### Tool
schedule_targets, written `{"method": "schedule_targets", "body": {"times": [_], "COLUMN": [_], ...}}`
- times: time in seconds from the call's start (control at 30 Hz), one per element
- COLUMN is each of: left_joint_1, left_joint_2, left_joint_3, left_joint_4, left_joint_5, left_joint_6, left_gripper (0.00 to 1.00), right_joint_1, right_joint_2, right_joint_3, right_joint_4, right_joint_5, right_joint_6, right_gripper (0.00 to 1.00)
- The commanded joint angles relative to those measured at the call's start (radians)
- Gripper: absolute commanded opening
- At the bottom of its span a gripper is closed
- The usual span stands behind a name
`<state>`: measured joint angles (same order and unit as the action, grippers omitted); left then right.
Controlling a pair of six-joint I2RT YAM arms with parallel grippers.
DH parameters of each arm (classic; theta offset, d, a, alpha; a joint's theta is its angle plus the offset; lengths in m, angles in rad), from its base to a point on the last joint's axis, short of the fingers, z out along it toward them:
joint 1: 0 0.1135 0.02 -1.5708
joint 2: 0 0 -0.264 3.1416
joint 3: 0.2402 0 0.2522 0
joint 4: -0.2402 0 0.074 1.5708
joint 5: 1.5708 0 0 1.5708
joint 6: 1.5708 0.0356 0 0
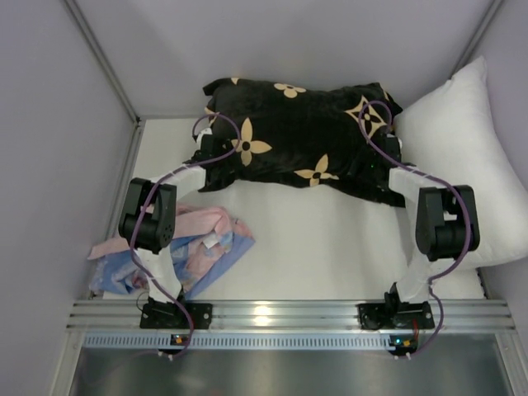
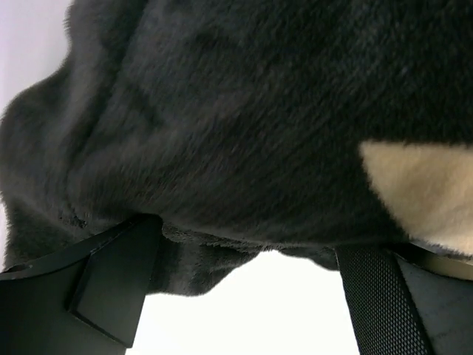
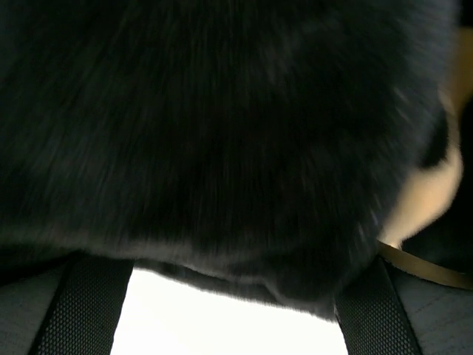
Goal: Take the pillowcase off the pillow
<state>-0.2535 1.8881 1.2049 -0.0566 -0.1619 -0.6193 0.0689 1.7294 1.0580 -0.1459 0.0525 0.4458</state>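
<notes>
Top external had the pillowcase (image 1: 301,132), stuffed full, lying along the far edge of the table (image 1: 322,239). Left gripper (image 2: 247,292) and right gripper (image 3: 233,310) sat at its near edge, jaws wide apart, clamping nothing. Cloths (image 1: 198,243) were bunched in the near-left corner, spare white pillow (image 1: 462,157) along the right edge.

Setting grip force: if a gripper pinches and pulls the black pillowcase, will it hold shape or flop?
Probably floppy: the pillowcase folds and sags at its near edge in the left wrist view. Its plush pile may slip in a light pinch. It bulges as if full, so a pull would likely drag the whole bundle.
</notes>
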Motion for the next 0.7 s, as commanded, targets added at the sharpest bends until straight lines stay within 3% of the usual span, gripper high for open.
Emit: {"method": "schedule_targets", "body": {"times": [0.0, 0.07, 0.13, 0.17, 0.23, 0.27, 0.37, 0.53, 0.67], "left_joint_1": [0.023, 0.043, 0.068, 0.071, 0.082, 0.083, 0.089, 0.089, 0.088], "left_joint_2": [0.028, 0.052, 0.068, 0.078, 0.089, 0.104, 0.109, -0.057, -0.161], "left_joint_3": [0.015, 0.005, 0.001, 0.002, 0.031, 0.05, 0.119, 0.125, 0.183], "left_joint_4": [0.181, 0.254, 0.297, 0.325, 0.337, 0.334, 0.308, 0.199, 0.077], "left_joint_5": [0.065, 0.113, 0.2, 0.202, 0.226, 0.24, 0.298, 0.239, 0.203], "left_joint_6": [-0.005, -0.026, -0.043, -0.054, -0.04, -0.04, -0.043, -0.043, 0.022], "left_gripper": [0.97, 0.85, 0.65, 0.45, 0.17, 0.0, 0.0, 0.0, 0.0], "right_joint_1": [-0.004, -0.003, -0.001, -0.003, -0.001, -0.001, 0.015, 0.12, 0.289], "right_joint_2": [0.053, 0.068, 0.071, 0.071, 0.068, 0.067, 0.045, -0.039, -0.151], "right_joint_3": [0.079, 0.077, 0.077, 0.077, 0.086, 0.086, 0.082, 0.115, 0.12], "right_joint_4": [0.078, 0.097, 0.126, 0.135, 0.156, 0.176, 0.233, 0.207, 0.158], "right_joint_5": [-0.005, -0.005, -0.006, -0.011, -0.041, -0.074, -0.189, -0.314, -0.339], "right_joint_6": [-0.009, -0.028, -0.042, -0.056, -0.055, -0.056, -0.059, -0.079, -0.062], "right_gripper": [0.93, 0.88, 0.8, 0.67, 0.4, 0.21, 0.0, 0.0, 0.0]}}
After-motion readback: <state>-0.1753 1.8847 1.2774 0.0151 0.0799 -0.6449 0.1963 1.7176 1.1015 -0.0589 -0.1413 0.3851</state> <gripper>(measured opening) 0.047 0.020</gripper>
